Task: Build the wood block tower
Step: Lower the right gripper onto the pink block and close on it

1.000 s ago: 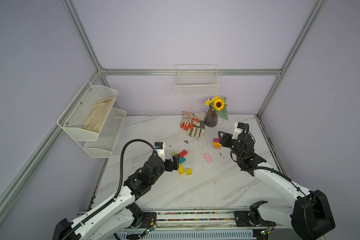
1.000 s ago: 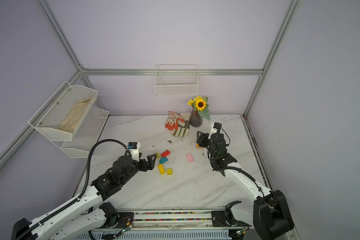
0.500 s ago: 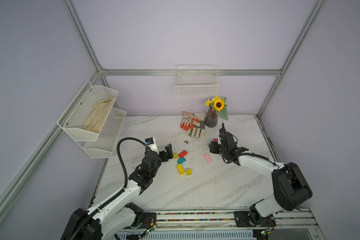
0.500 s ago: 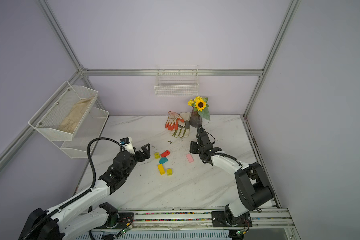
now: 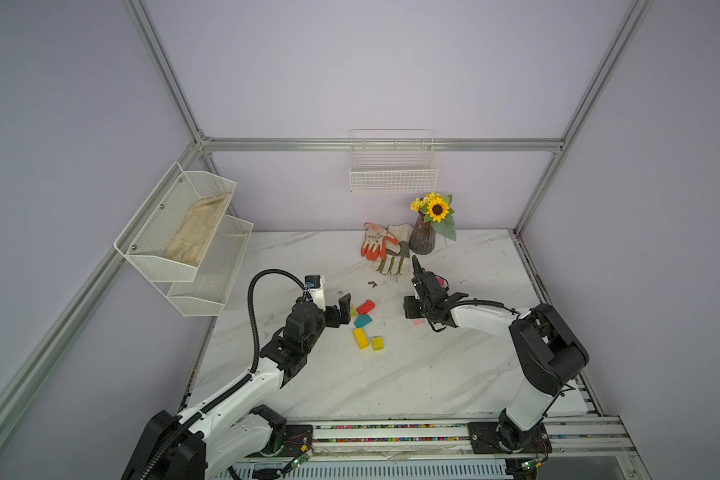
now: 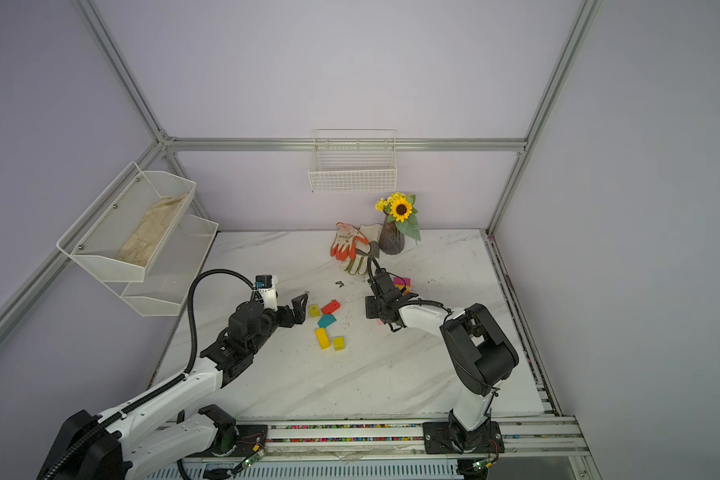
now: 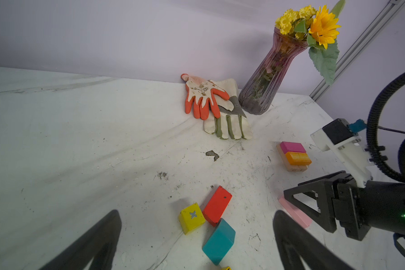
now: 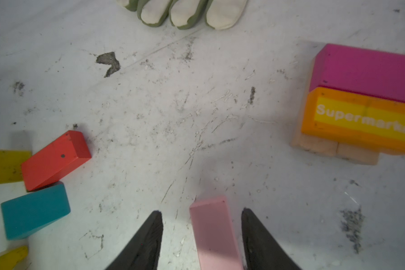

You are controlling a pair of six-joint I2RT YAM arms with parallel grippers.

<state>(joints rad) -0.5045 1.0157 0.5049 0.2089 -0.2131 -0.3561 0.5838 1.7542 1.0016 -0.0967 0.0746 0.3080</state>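
Note:
Loose wood blocks lie mid-table: a red bar (image 5: pixel 365 307), a teal piece (image 5: pixel 362 321), a yellow bar (image 5: pixel 361 338) and a yellow cube (image 5: pixel 377 343). My left gripper (image 5: pixel 341 311) stands wide open just left of them, with a crossed yellow cube (image 7: pixel 191 217) ahead of its empty jaws. My right gripper (image 8: pixel 201 211) is open and straddles a flat pink block (image 8: pixel 214 233) on the table, with a gap on each side. The tower (image 5: pixel 440 282) is a low stack behind the right gripper: tan blocks carrying an orange bar (image 8: pixel 360 121) and a magenta bar (image 8: pixel 365 72).
A dark vase with a sunflower (image 5: pixel 422 237) and two work gloves (image 5: pixel 385 249) sit at the back of the table, close behind the stack. A two-tier wire shelf (image 5: pixel 184 237) hangs on the left wall and a wire basket (image 5: pixel 393 166) on the back wall.
My right gripper left the stack, came down toward the front left over the pink block, and its jaws have narrowed. The left gripper stayed wide open and shifted slightly beside the loose blocks.

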